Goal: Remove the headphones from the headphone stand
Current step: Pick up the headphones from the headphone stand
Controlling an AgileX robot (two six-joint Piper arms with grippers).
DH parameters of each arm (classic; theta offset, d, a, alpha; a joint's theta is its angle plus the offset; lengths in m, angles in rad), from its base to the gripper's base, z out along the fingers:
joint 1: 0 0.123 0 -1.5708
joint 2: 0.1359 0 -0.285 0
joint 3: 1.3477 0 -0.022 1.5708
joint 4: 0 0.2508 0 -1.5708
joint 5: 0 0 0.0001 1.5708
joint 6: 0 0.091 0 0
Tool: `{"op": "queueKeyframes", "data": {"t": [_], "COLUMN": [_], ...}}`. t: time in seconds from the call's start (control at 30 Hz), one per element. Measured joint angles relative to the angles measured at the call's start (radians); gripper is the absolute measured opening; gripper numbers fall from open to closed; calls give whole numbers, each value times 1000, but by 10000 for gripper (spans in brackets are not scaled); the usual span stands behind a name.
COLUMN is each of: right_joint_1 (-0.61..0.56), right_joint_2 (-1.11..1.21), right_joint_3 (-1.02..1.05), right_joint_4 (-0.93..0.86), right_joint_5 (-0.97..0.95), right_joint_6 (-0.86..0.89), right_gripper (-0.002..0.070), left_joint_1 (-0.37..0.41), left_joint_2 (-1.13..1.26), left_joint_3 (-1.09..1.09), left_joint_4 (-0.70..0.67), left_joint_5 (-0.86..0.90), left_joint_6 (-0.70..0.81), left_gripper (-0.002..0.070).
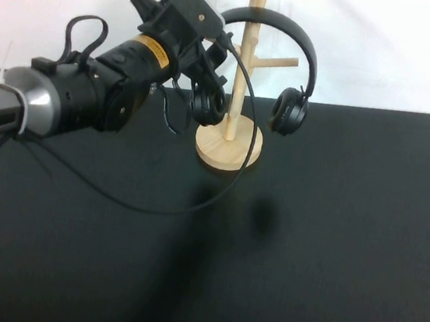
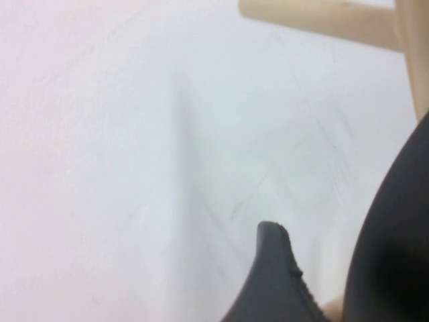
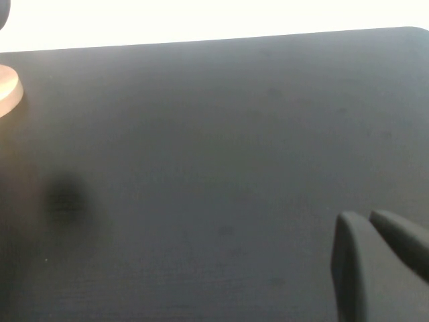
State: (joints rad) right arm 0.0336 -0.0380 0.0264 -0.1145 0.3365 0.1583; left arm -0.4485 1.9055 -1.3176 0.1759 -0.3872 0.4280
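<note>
The black headphones [image 1: 292,41] hang on the light wooden headphone stand [image 1: 231,143] at the back of the table, one ear cup on each side of the pole. My left gripper [image 1: 217,47] is raised at the left end of the headband, just above the left ear cup [image 1: 207,105]. In the left wrist view one finger [image 2: 275,282] shows, with a narrow gap between it and the black headband [image 2: 395,228]; the gripper looks open. A peg [image 2: 322,17] of the stand crosses behind. My right gripper [image 3: 375,225] is shut and empty, well above the black table.
The black table [image 1: 330,246] spreads in front of the stand, with a white wall behind. A black cable [image 1: 117,192] loops from my left arm over the table. The stand's base [image 3: 8,94] shows at the edge of the right wrist view.
</note>
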Motion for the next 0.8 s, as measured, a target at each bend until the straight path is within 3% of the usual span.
{"op": "queueKeyframes", "data": {"t": [0.47,0.57,0.73,0.8], "right_joint_1": [0,0,0,0], "right_joint_2": [0,0,0,0], "right_joint_3": [0,0,0,0], "right_joint_4": [0,0,0,0], "right_joint_5": [0,0,0,0], "right_joint_6": [0,0,0,0], "right_gripper": [-7,-7,-7,-7], "left_joint_1": [0,0,0,-1], "left_joint_2": [112,116,117,119], "left_joint_3": [-184,-185,-185,-185], "left_joint_4": [38,38,38,40], "left_joint_5": [71,93,102,105], "left_joint_6": [14,15,17,19], "left_gripper": [428,356,115,59]}}
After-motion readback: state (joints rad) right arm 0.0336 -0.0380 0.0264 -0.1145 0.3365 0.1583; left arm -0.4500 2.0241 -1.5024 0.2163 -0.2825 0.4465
